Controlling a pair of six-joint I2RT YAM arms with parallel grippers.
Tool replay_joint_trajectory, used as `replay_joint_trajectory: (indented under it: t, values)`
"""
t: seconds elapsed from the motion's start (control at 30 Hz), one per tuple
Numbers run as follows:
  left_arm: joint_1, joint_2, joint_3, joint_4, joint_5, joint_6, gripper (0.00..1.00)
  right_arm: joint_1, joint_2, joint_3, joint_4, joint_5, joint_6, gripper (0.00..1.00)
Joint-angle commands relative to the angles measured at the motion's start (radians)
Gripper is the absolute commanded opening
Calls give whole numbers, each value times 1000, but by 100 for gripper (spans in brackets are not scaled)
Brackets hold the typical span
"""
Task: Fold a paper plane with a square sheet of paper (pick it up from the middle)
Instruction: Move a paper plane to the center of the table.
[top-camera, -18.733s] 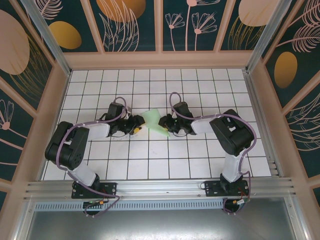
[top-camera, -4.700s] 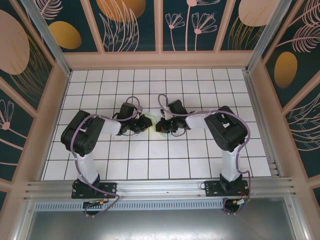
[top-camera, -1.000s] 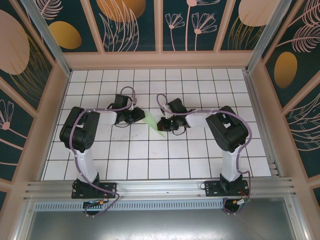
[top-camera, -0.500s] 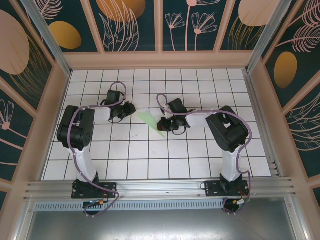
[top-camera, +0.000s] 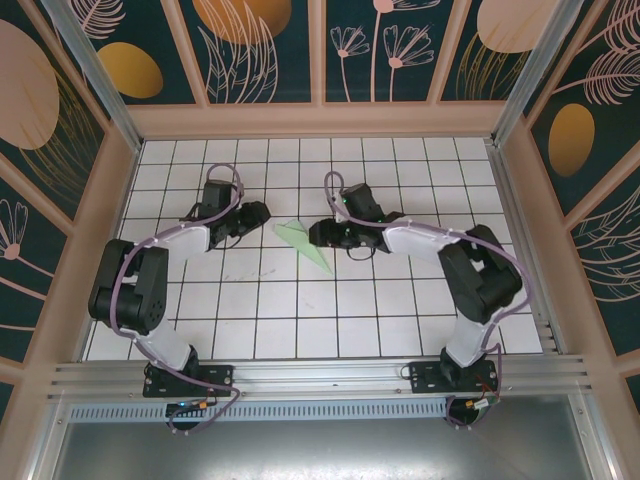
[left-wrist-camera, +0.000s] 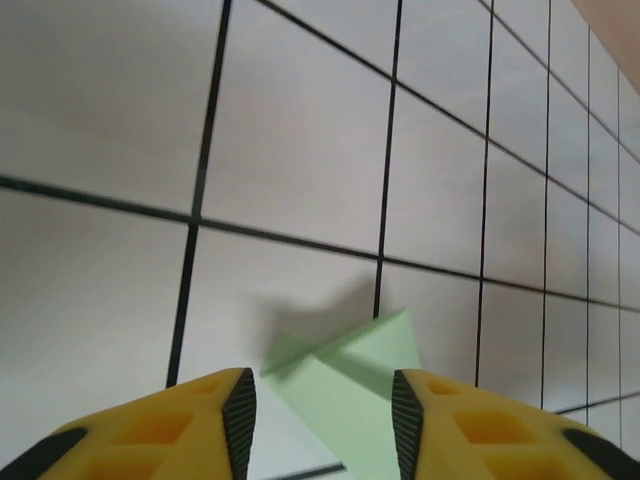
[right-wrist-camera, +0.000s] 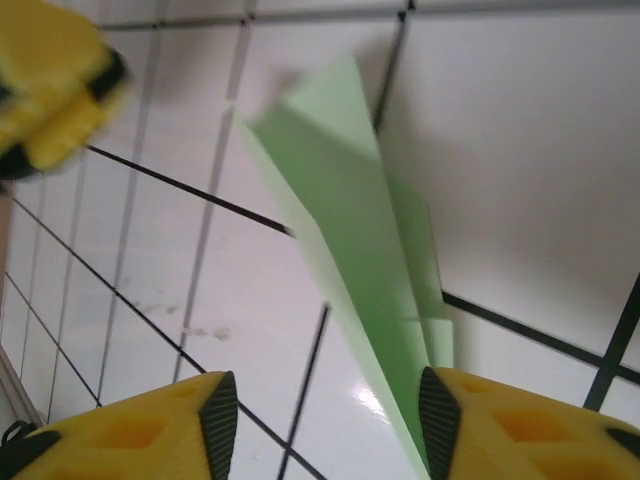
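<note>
A: We note the paper plane (top-camera: 304, 243): slim mint dart, flat on the worktop (top-camera: 300, 320).
B: Left gripper (left-wrist-camera: 320, 420) and right gripper (right-wrist-camera: 328, 425) flank it, both wide, holding nothing. Right wrist view adds the layered folds.

- The plane (right-wrist-camera: 350, 250) is seen lying on the tiles (right-wrist-camera: 520, 150).
- Its narrow end is found clear of the parted fingers of the right gripper (right-wrist-camera: 330, 420).
- The left gripper (right-wrist-camera: 60, 90) is seen blurred, top left.
</note>
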Motion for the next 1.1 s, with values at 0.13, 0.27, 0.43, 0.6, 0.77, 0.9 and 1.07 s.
replay_joint_trajectory:
  t: [0.13, 0.27, 0.43, 0.6, 0.77, 0.9, 1.07]
  values:
    - [-139, -26, 22, -139, -91, -85, 62, -46, -131, -98, 25, 219, 48, 68]
    - [-227, -9, 43, -147, -149, -151, 67, -66, -166, -157, 52, 279, 96, 74]
    - [-291, 40, 114, -191, -245, -153, 68, -71, -184, -194, 50, 344, 165, 80]
    - [-339, 127, 213, -300, -353, -104, 71, -71, -176, -194, 32, 368, 189, 83]
    - [-363, 175, 256, -361, -420, -73, 72, -70, -173, -196, 25, 384, 201, 84]
    - [-366, 185, 269, -392, -412, -70, 71, -71, -167, -189, 19, 382, 201, 83]
    - [-366, 131, 226, -381, -401, -127, 68, -71, -147, -181, 14, 364, 202, 83]
